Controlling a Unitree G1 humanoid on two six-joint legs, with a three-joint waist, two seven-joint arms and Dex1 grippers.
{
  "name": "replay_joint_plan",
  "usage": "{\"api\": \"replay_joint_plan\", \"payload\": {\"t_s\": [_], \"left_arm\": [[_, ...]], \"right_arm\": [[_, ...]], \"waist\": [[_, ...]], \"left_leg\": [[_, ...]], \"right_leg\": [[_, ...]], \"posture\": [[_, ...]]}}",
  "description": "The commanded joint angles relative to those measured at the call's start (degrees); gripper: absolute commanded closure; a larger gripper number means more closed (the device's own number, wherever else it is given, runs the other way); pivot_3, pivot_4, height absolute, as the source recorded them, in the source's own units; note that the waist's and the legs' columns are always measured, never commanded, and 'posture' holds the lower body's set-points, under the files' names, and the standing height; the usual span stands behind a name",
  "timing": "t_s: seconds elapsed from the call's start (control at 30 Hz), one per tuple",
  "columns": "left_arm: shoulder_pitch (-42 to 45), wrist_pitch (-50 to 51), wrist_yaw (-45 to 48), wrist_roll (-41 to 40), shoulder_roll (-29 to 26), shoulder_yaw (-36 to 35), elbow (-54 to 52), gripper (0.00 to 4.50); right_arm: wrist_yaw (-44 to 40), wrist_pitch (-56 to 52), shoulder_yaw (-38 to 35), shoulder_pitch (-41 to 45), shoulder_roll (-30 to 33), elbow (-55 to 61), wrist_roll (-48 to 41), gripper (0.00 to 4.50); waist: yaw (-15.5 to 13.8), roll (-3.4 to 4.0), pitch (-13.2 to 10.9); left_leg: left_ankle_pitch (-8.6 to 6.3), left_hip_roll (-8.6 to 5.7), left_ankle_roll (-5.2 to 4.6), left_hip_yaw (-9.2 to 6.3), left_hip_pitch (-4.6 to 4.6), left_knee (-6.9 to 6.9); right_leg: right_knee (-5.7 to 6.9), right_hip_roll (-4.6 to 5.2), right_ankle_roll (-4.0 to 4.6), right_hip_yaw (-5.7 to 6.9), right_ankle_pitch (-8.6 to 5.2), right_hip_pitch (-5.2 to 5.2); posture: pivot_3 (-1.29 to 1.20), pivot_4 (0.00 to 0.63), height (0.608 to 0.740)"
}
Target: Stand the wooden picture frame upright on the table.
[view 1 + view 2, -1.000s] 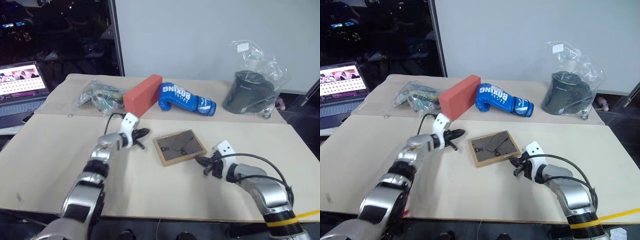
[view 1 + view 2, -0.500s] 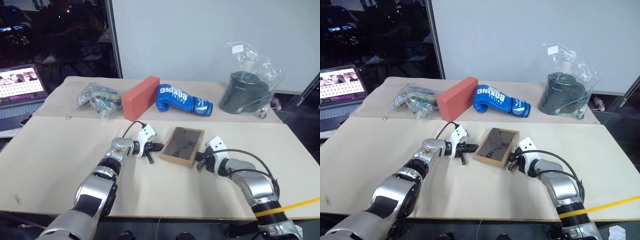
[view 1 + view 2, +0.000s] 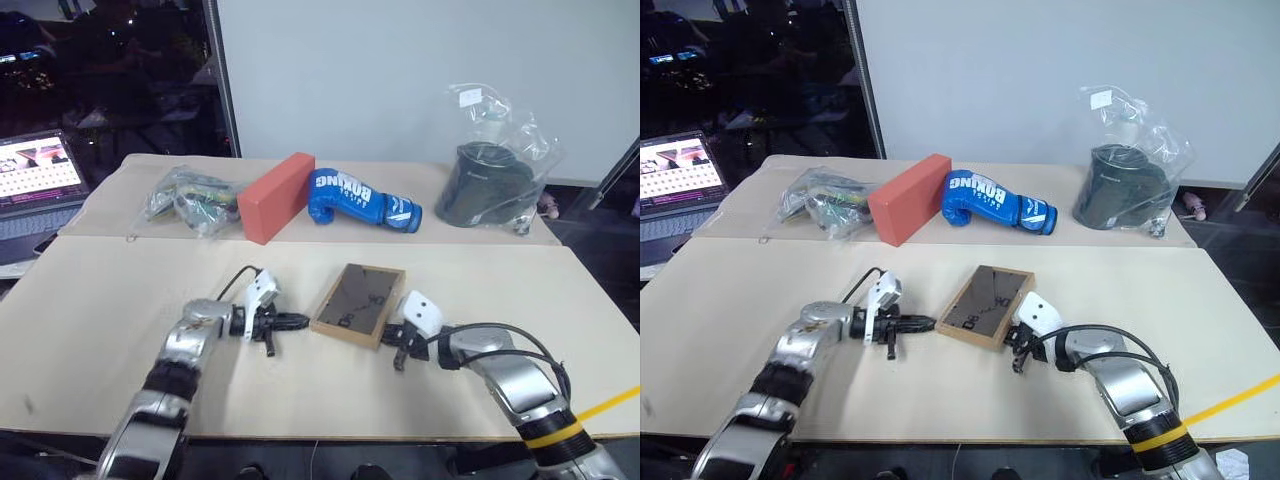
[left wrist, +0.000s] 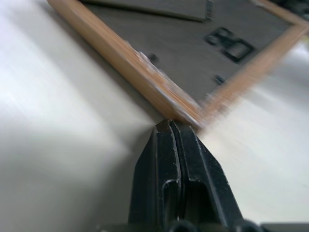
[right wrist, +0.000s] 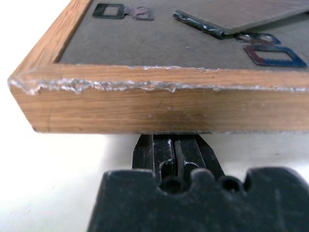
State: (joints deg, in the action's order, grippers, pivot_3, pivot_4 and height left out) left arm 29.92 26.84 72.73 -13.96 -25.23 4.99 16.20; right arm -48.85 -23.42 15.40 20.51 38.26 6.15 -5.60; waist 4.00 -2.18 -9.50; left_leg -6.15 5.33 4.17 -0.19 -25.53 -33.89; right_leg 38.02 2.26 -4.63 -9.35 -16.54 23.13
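Left tool, head views: left tool lies low over the bench, its two black fingers pressed together with nothing between them, tip aimed at the near left corner of the wooden picture frame.
Right tool, head views: right tool sits at the frame's near right edge, fingers likewise closed and empty, tucked against or under that edge.
Frame, head views: it lies flat, back panel up, between the two tools, its long axis running from the robot's near side away and a little to the right; the red-orange block, blue boxing glove and the two bagged items stand well apart at the far side.
Left wrist view: closed fingertips meet the frame's wooden corner, touching or just short of it; the grey back panel with its prop leg stretches away beyond.
Right wrist view: the frame's wooden side fills the width just above the closed fingertips, which seem to sit under its lower edge.
Key relation: the frame is flanked, left tool at a corner, right tool at the opposite near edge; the right one looks better placed to lever the edge up while the left braces.
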Motion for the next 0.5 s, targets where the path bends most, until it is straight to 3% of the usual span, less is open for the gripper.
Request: {"api": "replay_joint_plan", "payload": {"t_s": [0.03,0.2,0.3,0.4,0.5], "left_arm": [[-2.4,7.2,-1.7,-4.0,-3.3,-2.2,-10.4,4.44],[1.8,2.2,-8.9,-3.2,-3.2,-6.3,-3.6,4.44],[7.8,-3.8,-13.3,-1.4,-0.5,-6.5,4.4,4.44],[12.4,-6.7,-13.9,-1.5,3.3,-5.5,9.6,4.44],[14.9,-10.4,-13.5,0.3,7.0,-2.6,14.3,4.44]], "right_arm": [[1.5,-0.9,-0.1,1.6,4.7,-10.2,6.5,4.50],[4.9,0.2,-0.3,9.2,5.5,-21.3,9.8,4.50],[6.7,1.3,1.8,12.9,4.7,-26.6,13.7,4.50],[6.5,1.7,0.4,14.7,1.1,-28.2,11.7,4.50],[6.1,1.3,0.1,15.1,-1.7,-27.6,11.4,4.50]], "waist": [[-0.4,-0.02,0.0],[-1.6,-0.06,0.0],[-1.8,-0.17,0.1],[-1.7,-0.39,0.2],[-1.0,-0.48,0.3]], "left_leg": [[0.00,0.00,0.00,-0.01,0.02,-0.04],[0.02,-0.17,-0.03,-0.02,0.10,-0.49],[0.10,-0.32,-0.17,-0.06,0.01,-0.51],[0.08,-0.35,-0.24,-0.10,-0.04,-0.42],[-0.01,-0.34,-0.26,-0.12,0.01,-0.29]], "right_leg": [[-0.02,0.01,-0.01,0.05,-0.01,-0.06],[-0.22,0.23,0.27,0.08,-0.17,-0.14],[-0.36,0.34,0.20,0.08,-0.12,-0.22],[-0.44,0.33,-0.24,0.08,0.11,-0.53],[-0.46,0.31,-0.14,0.11,0.06,-0.61]], "posture": [[0.00,0.150,0.736],[0.00,0.150,0.736],[0.00,0.150,0.736],[0.00,0.150,0.736],[0.00,0.150,0.736]]}}
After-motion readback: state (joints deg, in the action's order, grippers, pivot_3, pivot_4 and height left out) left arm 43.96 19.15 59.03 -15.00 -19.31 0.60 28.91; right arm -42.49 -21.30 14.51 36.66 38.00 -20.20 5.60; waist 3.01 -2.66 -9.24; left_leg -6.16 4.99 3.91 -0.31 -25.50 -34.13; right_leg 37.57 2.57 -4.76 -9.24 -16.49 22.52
